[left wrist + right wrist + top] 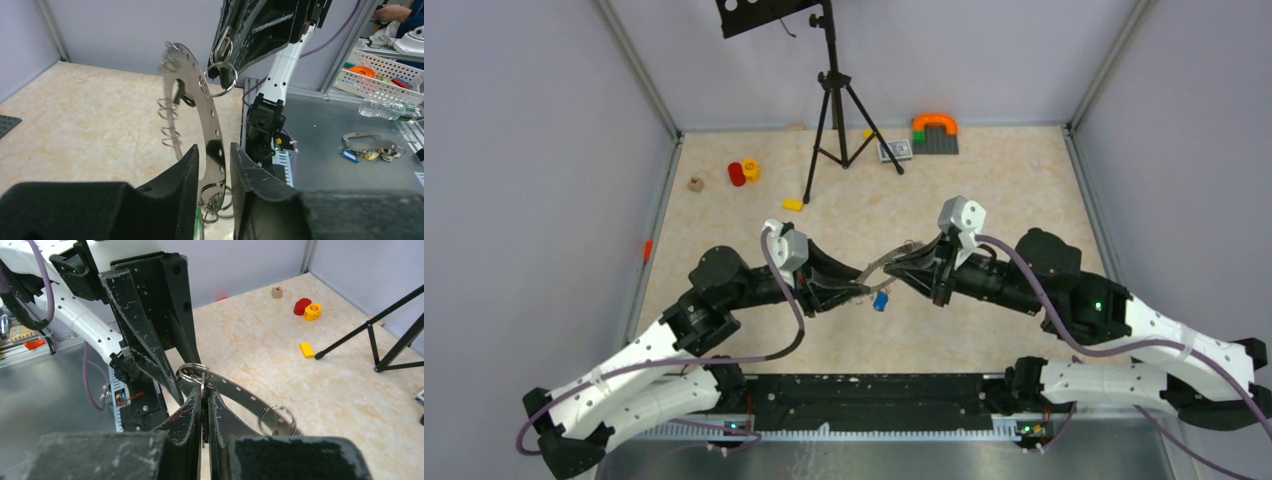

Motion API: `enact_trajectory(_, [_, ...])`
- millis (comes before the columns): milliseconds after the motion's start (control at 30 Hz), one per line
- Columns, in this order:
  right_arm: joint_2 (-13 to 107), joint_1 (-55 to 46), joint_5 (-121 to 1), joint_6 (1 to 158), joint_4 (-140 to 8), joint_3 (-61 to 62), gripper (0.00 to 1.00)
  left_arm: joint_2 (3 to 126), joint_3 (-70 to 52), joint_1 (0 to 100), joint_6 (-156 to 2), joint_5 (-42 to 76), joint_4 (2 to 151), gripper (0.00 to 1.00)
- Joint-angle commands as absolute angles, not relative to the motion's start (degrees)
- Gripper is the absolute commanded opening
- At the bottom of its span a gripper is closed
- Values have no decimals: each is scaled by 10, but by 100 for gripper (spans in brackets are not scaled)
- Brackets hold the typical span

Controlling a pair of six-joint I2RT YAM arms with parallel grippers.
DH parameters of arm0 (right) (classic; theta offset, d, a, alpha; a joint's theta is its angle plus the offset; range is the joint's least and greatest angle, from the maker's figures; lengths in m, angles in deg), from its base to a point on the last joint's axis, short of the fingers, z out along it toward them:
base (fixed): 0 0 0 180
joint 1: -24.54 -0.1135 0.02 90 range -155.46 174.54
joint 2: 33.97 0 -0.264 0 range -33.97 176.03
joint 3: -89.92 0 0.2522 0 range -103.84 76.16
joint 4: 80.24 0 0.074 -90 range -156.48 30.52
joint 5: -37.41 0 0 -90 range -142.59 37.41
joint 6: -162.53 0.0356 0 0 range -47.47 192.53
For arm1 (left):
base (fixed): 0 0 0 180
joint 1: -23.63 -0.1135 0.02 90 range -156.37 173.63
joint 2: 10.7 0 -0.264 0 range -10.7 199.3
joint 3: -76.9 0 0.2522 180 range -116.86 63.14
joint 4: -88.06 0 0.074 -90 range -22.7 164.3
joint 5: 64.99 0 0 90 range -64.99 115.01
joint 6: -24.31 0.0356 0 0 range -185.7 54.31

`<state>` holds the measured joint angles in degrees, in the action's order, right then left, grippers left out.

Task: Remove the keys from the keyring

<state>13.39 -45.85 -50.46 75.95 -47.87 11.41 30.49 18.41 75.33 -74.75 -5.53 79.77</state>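
Your keyring (200, 105) hangs in midair between both arms, above the table (1024, 200). Your left gripper (215, 150) stands slightly spread astride its rim. Your right gripper (202, 395) is pressed together on a split ring (192, 371). A blue-tagged key (880, 301) dangles below, and a tripod (836, 110) stands behind.

The keyring's (207, 127) lower edge was hidden between the left fingers (175, 175). The split ring (202, 395) pinched by the right fingers (187, 422) was mostly hidden. From above, the keys (880, 300) were too small to tell apart.
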Motion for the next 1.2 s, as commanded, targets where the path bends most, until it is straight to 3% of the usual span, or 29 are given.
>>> enact_trajectory(0, [133, -459, -493, 749, -444, 62, 0, 306, 186, 753, -754, -75, 814, 37])
enact_trajectory(133, [131, -459, -492, 753, -433, 64, 0, 293, 186, 753, -756, -70, 813, 53])
enact_trajectory(333, [136, -459, -492, 762, -409, 61, 0, 283, 174, 753, -761, -58, 813, 64])
enact_trajectory(867, [183, -459, -544, 705, -235, -30, 0, 311, 168, 753, -790, -53, 833, 70])
enact_trajectory(1167, [213, -459, -544, 738, -227, -47, 0, 339, 158, 753, -802, -80, 872, 71])
